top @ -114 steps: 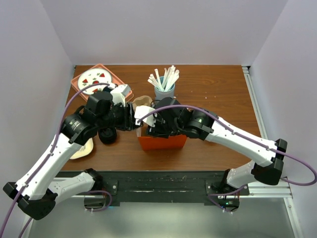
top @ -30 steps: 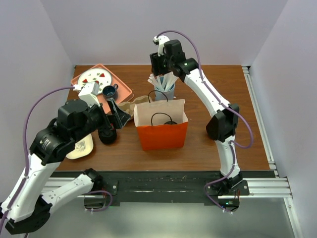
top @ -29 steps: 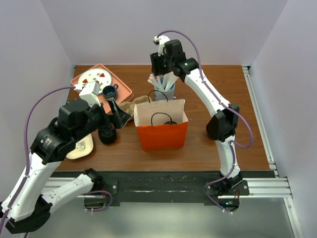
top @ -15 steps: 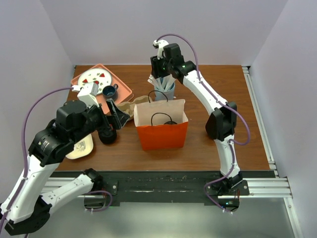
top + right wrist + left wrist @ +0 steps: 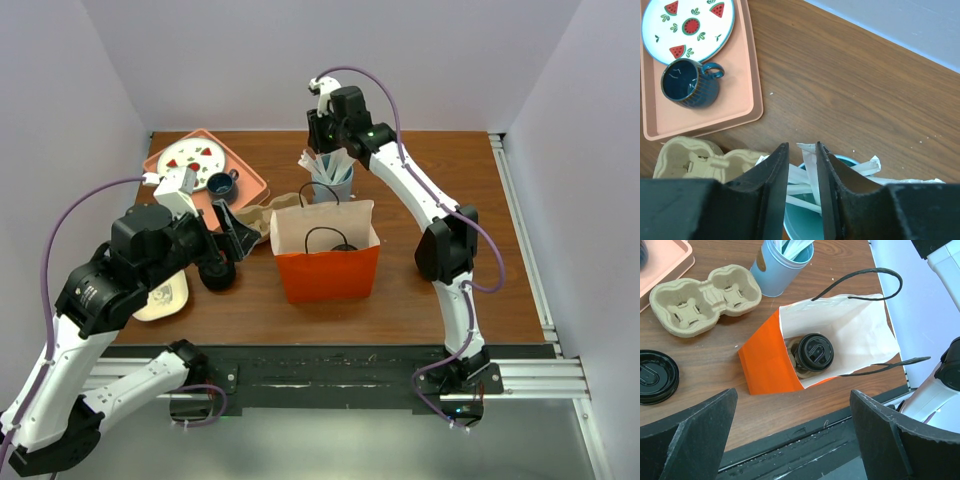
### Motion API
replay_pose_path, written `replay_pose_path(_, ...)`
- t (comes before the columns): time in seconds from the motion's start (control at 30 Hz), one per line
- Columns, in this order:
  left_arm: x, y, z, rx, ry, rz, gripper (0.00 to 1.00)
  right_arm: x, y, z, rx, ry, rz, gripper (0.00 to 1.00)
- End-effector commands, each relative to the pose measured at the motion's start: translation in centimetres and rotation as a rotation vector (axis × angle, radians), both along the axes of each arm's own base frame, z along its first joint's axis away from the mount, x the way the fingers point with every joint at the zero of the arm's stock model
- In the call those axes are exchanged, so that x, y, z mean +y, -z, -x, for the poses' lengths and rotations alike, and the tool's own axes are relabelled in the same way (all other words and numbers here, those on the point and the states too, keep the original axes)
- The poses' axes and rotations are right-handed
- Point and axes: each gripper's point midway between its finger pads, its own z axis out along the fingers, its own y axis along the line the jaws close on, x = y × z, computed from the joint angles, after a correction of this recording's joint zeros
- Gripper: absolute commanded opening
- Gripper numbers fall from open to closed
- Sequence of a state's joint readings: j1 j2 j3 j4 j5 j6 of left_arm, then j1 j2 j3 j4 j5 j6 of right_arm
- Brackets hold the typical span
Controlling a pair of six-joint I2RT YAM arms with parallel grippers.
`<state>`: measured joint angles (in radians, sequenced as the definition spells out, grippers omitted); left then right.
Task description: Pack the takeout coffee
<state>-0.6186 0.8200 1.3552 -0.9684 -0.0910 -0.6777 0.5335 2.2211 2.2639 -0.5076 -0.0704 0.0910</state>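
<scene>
The orange paper bag [image 5: 326, 270] stands open at the table's middle. Inside it sits the takeout coffee cup [image 5: 813, 352] with a black lid. Behind the bag, a blue cup [image 5: 333, 186] holds several paper-wrapped straws [image 5: 809, 155]. My right gripper [image 5: 802, 145] hangs over that cup, its jaws narrow and straddling one upright straw; the straw lies against the right finger, with a gap to the left finger. In the top view the right gripper [image 5: 324, 150] is just above the straw tips. My left gripper [image 5: 792, 395] is wide open, high above the bag's near-left side, holding nothing.
A cardboard cup carrier [image 5: 705, 297] lies left of the blue cup. Stacked black lids [image 5: 657, 376] sit near the left front. A peach tray [image 5: 747, 75] at back left carries a watermelon plate [image 5: 687, 25] and a dark blue mug [image 5: 687, 82].
Both grippers have left the bag since the oldest frame. Over the last second the right gripper has stayed almost in place over the straws and its jaws have narrowed; the left arm barely shifted.
</scene>
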Motion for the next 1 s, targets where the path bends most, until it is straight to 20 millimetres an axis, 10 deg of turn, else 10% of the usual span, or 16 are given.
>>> replay_pose_path(0.0,0.0,-0.9,-0.3,-0.03,-0.01,0.012,1.0,0.2,-0.5,-0.8,-0.038,0.004,-0.01,0.27)
replay_pose_path(0.47,0.4,-0.9,0.3,-0.024,-0.011,0.015,1.0,-0.3,-2.6,-1.4,-0.117,0.009,0.011,0.0)
replay_pose_path(0.97,-0.4,-1.4,0.1,-0.075,0.037,0.031,1.0,-3.4,-18.3,4.0,-0.347,0.011,-0.118,0.0)
